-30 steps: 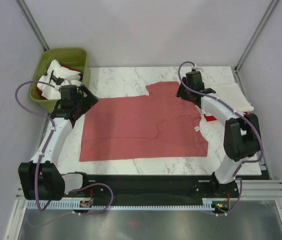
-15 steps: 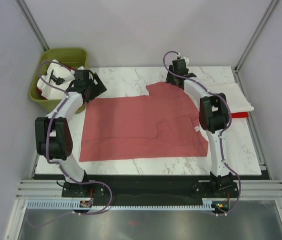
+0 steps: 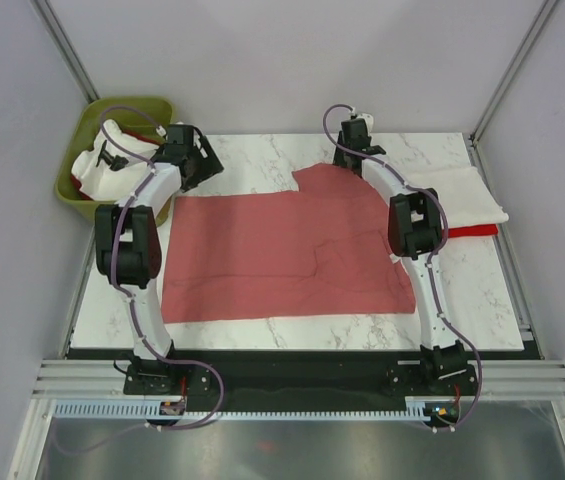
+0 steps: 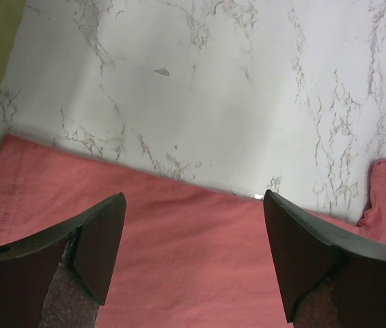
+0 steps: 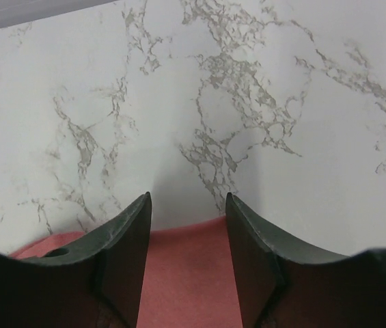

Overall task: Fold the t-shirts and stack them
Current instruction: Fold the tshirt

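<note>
1. The salmon-red t-shirt is light, limp cloth. It should sag from any pinch, slide easily over the marble table and hold no shape of its own, so a one-point lift would likely bunch it.
2. The best hold, I judge, is a pinch at two places on the far edge at once: the far-left corner and the sleeve. That way the edge travels straight toward the table's near edge.
3. The left gripper hovers over the far-left stretch of that edge. Its jaws are wide apart with nothing between them, and the hem passes beneath the gap.
4. The right gripper is at the sleeve's far rim. Its jaws are apart with salmon cloth showing between them; it is not clamped on the cloth.
5. The shirt lies spread flat across the table's middle. It is dusty salmon and mostly smooth, with a faint stepped fold line and a small white neck tag at its right side.
6. A cream-white shirt lies folded at the table's right edge over a bright red one. More cloth fills the green bin off the far-left corner.
</note>
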### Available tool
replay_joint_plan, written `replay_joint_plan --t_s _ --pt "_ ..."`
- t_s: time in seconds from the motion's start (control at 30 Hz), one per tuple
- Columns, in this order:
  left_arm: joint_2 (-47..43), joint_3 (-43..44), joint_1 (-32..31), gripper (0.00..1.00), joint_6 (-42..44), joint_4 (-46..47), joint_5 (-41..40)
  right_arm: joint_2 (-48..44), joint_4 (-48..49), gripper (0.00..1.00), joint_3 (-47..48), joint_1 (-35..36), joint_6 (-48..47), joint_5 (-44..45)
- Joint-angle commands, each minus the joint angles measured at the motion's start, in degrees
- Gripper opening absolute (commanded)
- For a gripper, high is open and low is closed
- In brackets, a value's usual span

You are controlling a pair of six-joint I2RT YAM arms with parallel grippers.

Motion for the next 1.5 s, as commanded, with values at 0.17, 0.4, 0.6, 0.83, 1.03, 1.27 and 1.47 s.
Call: replay_joint_plan --t_s 0.17,0.4,0.6,0.83,1.03,1.27,1.47 --pt "3.6 1.9 3.0 0.89 -0.6 -8.0 -7.1 -1.7 -0.7 0.09 -2.3 -4.2 6.7 -1.0" --pt "4.2 2.6 3.1 0.88 0.9 -7.9 -5.4 -3.5 1.0 0.0 -7.9 -9.0 10.3 -6.1" --pt "4.9 3.2 3.0 0.88 1.1 -8.0 -5.5 -7.0 2.4 0.0 -11.2 -9.0 9.4 -2.6" --pt "4.7 3.8 3.0 0.88 1.4 -8.1 -3.7 -8.8 9.7 0.66 -14.8 -6.3 3.2 -9.1" --pt "3.9 3.8 3.0 0.88 2.5 -8.1 -2.2 -8.2 10.7 0.65 -14.9 -4.0 -0.6 -12.9" --pt "3.4 3.6 3.0 0.88 2.3 -8.3 -1.5 -3.9 6.0 0.54 -9.9 -3.6 -1.0 -13.2" --pt "2.9 3.5 3.0 0.88 2.6 -8.2 -1.5 -4.4 3.2 0.16 -9.5 -4.1 0.3 -7.7"
